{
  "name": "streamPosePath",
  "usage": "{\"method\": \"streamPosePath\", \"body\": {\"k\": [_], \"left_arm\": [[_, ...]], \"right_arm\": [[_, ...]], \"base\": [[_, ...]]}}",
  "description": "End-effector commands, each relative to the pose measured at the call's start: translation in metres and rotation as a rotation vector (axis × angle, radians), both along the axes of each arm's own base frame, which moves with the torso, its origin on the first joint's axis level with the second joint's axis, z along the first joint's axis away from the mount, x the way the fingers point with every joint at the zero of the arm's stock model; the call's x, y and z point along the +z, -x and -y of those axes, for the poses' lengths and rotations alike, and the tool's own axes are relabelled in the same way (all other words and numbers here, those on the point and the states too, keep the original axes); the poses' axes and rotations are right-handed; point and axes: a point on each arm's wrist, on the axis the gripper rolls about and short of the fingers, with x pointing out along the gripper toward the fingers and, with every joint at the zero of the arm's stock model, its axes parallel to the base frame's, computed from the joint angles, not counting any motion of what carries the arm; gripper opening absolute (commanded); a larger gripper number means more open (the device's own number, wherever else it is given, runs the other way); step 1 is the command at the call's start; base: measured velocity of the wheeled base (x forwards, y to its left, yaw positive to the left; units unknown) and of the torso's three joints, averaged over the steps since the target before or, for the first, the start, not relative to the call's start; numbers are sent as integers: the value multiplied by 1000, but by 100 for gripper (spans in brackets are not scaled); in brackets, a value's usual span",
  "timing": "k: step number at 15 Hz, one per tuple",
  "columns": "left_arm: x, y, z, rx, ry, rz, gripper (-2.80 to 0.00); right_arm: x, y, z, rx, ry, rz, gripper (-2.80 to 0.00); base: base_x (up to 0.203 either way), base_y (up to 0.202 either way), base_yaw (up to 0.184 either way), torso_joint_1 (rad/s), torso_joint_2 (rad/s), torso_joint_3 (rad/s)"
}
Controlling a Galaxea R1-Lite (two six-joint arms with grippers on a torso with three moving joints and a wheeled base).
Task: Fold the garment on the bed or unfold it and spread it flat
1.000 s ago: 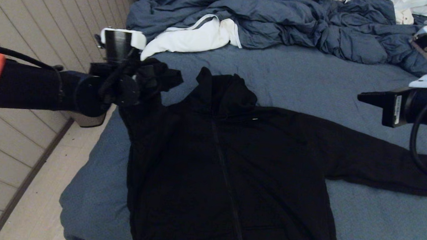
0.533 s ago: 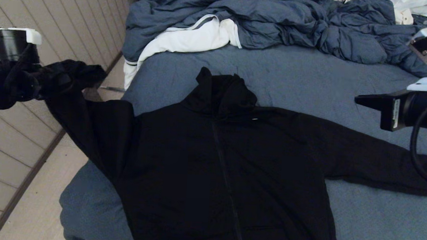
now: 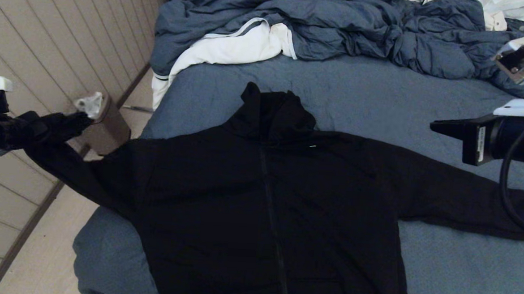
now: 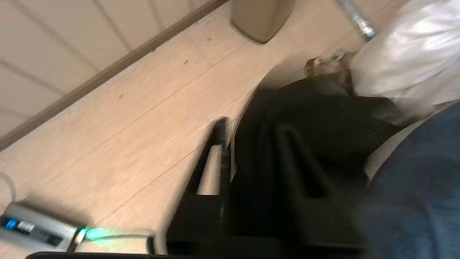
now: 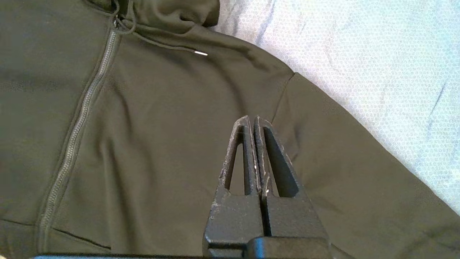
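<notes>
The black hooded garment (image 3: 263, 201) lies front up on the slate-blue bed (image 3: 381, 95), zipper closed, hood toward the far side. Its right sleeve rests stretched out on the sheet. The left sleeve (image 3: 77, 168) stretches off the bed's left edge, above the floor, to my left gripper (image 3: 16, 127). That gripper (image 4: 253, 126) stands open, its fingers parted with the sleeve's end (image 4: 323, 115) still between them. My right gripper (image 3: 438, 127) hovers shut and empty above the garment's right shoulder (image 5: 161, 126), its tips (image 5: 253, 118) pressed together.
A crumpled blue-grey duvet (image 3: 340, 21) and a white cloth (image 3: 236, 45) lie at the bed's far side. A brown bin (image 3: 110, 130) stands on the wooden floor (image 3: 45, 252) by the panelled wall, just beyond the left gripper.
My left gripper has swung left and downward, off the bed's edge, drawing the left sleeve out straight. Its fingers have parted. The right arm has hardly moved.
</notes>
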Motion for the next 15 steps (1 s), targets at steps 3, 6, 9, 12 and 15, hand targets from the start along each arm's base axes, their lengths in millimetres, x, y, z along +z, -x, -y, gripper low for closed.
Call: {"method": "streamPosePath", "body": {"k": [3,6,9,12,15], "left_arm": [[-3,3,-1,6,9,-11,0],[9,11,2,10,11,21,0],[34,35,16,-14,2,68,0],[72,72,54,-109,-9,131,-280],[110,132,98,-324,38,127,-280]], "right_arm": [[0,0,0,3,2,-2,-280],[0,0,0,3,2,-2,-280],[0,-1,-1,6,-1,-2,-280],[1,-2,-1,1,-13,-2,0],[4,2,0,3,-30,-28,-280]], "base": [[0,0,0,0,0,0],[0,0,0,0,0,0],[0,0,0,0,0,0],[0,0,0,0,0,0],[0,0,0,0,0,0]]}}
